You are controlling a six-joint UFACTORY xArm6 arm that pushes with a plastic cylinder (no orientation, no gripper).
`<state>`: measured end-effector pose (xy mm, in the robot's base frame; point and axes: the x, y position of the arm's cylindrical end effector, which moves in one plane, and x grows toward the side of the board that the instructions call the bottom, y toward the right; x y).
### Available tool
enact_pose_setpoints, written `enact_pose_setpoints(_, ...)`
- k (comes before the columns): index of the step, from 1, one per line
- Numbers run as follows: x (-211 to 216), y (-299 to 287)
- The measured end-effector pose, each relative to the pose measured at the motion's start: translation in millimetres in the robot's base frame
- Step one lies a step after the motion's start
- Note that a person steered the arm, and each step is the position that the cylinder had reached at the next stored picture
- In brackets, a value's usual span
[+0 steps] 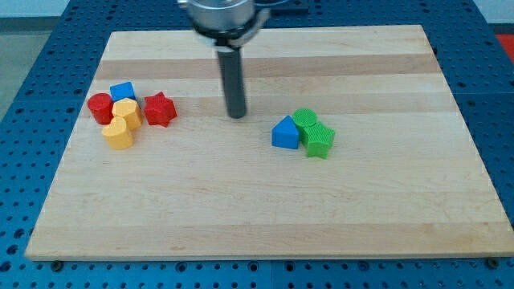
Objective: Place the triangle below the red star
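The blue triangle (284, 132) lies right of the board's middle, touching two green blocks, a round one (305, 120) and a star-like one (319, 140). The red star (160, 109) sits at the view's left, at the right edge of a cluster. My tip (236, 115) rests on the board between them, about 60 px left of and slightly above the blue triangle, and about 95 px right of the red star, touching no block.
The left cluster holds a red cylinder (100, 107), a blue cube (123, 91), a yellow block (127, 111) and a yellow heart-like block (118, 133). The wooden board (265, 209) lies on a blue perforated table.
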<state>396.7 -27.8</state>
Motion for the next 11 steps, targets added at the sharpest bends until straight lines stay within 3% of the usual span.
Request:
enact_pose_setpoints(2,-3.0,109.4)
enact_pose_setpoints(3,14.7,112.8)
enact_pose_setpoints(7,65.4,68.1)
enact_pose_setpoints(11,66.7,-16.3)
